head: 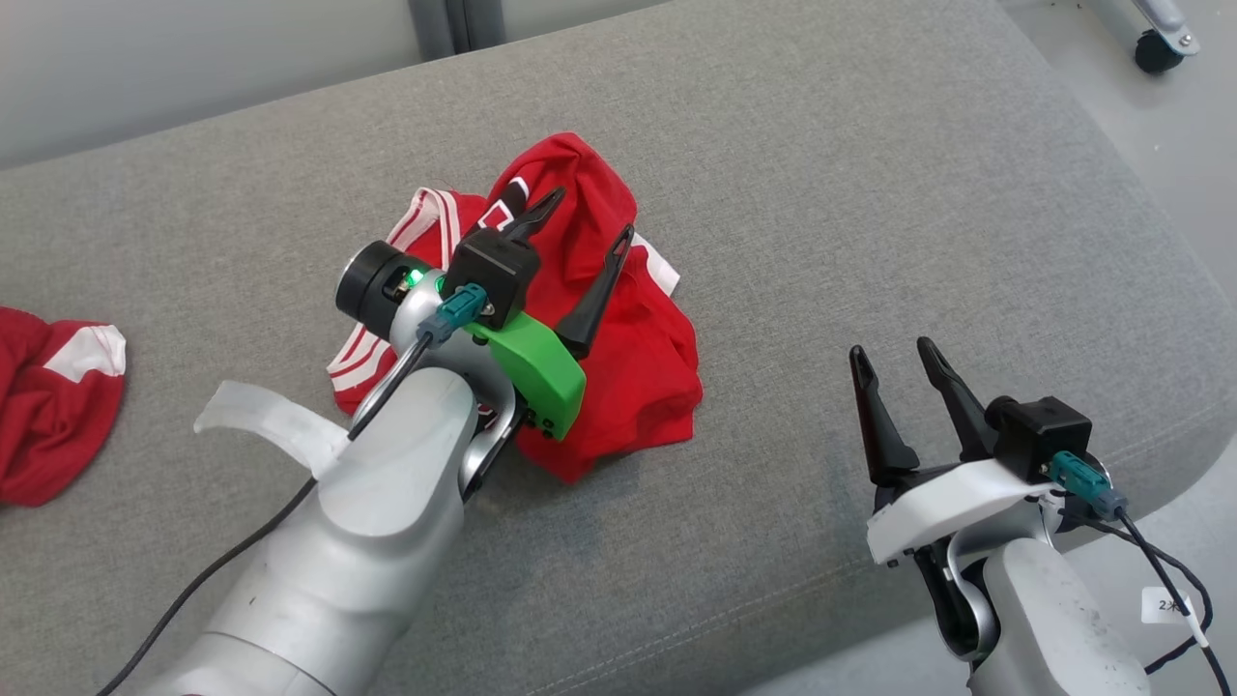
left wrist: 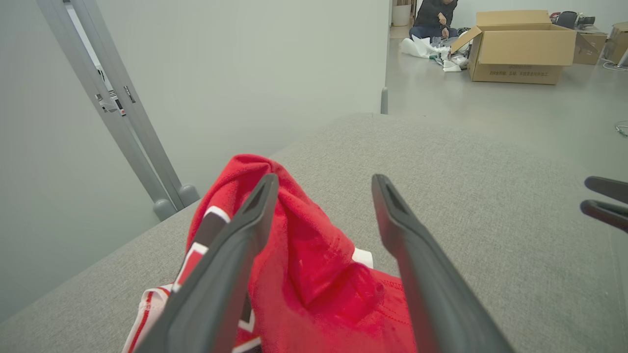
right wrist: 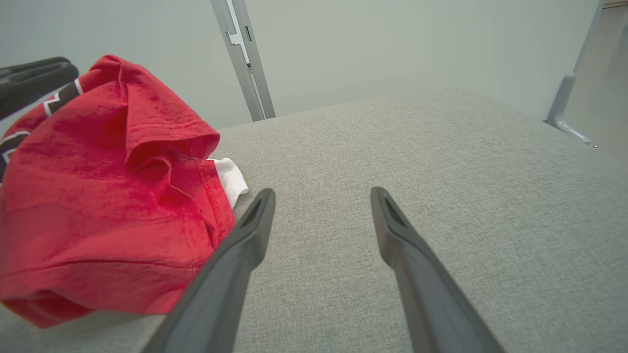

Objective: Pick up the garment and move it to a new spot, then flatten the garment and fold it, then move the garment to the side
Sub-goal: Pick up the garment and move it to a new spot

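Garment [head: 638, 367] crumpled on grey cushion [head: 870, 193], left jaws spread over it, right jaws spread beside, cardboard box [left wrist: 520, 49] open

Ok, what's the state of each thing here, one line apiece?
Red garment: crumpled heap on the grey cushion, unfolded.
Left gripper: fingers open, over the garment, gripping nothing.
Right gripper: fingers open, empty, apart from the garment.
Second red garment: crumpled, further left on the cushion.
Cardboard box: flaps open.
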`<state>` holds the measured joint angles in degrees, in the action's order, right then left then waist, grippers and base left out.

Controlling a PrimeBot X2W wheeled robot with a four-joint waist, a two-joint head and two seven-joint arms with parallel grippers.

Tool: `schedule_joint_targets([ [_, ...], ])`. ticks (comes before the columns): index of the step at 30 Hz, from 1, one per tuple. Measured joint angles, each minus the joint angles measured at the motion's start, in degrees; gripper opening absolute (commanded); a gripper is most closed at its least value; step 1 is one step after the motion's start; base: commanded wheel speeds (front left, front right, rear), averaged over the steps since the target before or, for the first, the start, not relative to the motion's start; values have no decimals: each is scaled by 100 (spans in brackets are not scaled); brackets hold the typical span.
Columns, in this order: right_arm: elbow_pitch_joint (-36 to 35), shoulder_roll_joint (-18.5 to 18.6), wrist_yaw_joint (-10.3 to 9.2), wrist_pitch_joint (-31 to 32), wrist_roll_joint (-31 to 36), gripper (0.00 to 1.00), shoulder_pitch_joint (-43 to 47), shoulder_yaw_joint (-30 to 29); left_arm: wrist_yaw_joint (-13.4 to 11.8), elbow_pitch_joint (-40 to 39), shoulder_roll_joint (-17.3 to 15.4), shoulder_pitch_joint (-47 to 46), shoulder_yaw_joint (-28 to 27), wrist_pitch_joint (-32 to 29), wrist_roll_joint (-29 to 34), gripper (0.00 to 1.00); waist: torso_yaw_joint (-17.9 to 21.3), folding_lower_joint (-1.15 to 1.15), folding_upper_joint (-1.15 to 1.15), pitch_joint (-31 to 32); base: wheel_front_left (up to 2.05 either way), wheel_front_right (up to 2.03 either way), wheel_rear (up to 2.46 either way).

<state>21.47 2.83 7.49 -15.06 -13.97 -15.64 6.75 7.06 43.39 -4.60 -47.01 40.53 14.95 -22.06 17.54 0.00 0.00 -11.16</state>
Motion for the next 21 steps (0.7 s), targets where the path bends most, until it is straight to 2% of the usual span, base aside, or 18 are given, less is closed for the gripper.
schedule_joint_targets([
  [7,11,0,0,-1,16,100,137,-42,-2,-441,62,421,-116,1,32,100,-203,0,0,172,0,0,0],
  [14,9,1,0,-1,64,100,281,-124,-129,-989,87,847,-400,1,166,100,-401,0,0,297,0,0,0],
  [21,-11,0,0,-1,76,100,311,-103,-214,-1133,-138,1204,-762,1,282,100,-535,0,0,362,0,0,0],
])
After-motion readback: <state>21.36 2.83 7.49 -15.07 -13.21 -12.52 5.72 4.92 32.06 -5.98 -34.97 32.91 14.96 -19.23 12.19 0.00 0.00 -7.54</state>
